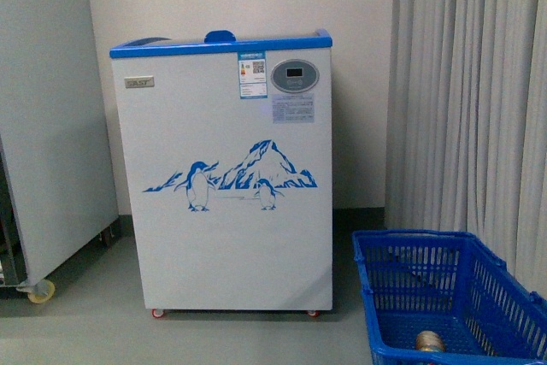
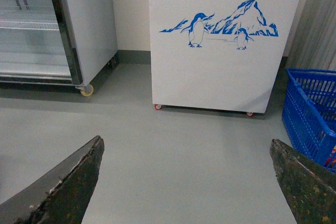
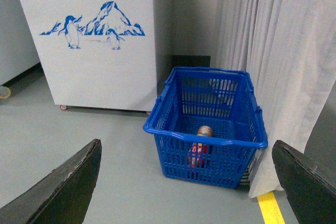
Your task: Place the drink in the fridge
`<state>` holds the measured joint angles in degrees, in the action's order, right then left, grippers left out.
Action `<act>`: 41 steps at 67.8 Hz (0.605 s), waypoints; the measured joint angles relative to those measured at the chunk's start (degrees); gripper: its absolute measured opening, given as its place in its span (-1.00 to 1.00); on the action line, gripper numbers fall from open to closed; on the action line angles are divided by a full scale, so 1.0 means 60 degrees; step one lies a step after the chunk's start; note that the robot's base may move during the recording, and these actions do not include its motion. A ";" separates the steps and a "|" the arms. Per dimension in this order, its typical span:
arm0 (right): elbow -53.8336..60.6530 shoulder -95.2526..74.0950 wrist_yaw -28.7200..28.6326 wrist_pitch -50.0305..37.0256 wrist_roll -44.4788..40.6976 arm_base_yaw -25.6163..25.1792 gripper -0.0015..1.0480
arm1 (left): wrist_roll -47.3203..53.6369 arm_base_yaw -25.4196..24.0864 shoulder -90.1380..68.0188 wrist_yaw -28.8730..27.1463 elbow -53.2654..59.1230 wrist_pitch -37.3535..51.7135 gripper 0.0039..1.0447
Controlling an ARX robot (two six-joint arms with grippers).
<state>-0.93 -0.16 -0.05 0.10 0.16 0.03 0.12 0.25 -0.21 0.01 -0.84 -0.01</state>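
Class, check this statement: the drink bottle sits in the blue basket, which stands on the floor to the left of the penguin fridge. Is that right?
Not quite. The basket stands to the right of the fridge, not to its left, as the front view shows. The rest holds: the basket is blue and the drink sits inside it.

**A shop corner, or a room dressed as one**

The fittings are those of a small shop, set in a plain room. A white chest fridge (image 1: 222,211) with a blue rim, a penguin picture and product stickers stands on small wheels against a bare wall. Beside it is a tall grey cabinet (image 1: 47,117) on castors; the left wrist view shows shelves inside it. A blue plastic shopping basket (image 1: 410,237) sits on the smooth grey floor (image 1: 85,322). Pale curtains (image 1: 470,83) close one side, with a yellow floor line (image 3: 271,206) beside them.
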 joint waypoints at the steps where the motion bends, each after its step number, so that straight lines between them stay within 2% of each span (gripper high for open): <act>1: 0.0000 0.0000 0.0000 0.0000 0.0000 0.0000 0.85 | 0.0000 0.0000 0.0000 0.0000 0.0000 0.0000 0.85; 41: 0.0000 -0.0004 0.0000 0.0000 0.0000 0.0000 0.85 | 0.0000 0.0000 0.0000 0.0000 0.0000 0.0000 0.85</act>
<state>-0.93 -0.19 -0.05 0.10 0.16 0.03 0.12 0.25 -0.21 0.01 -0.84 -0.01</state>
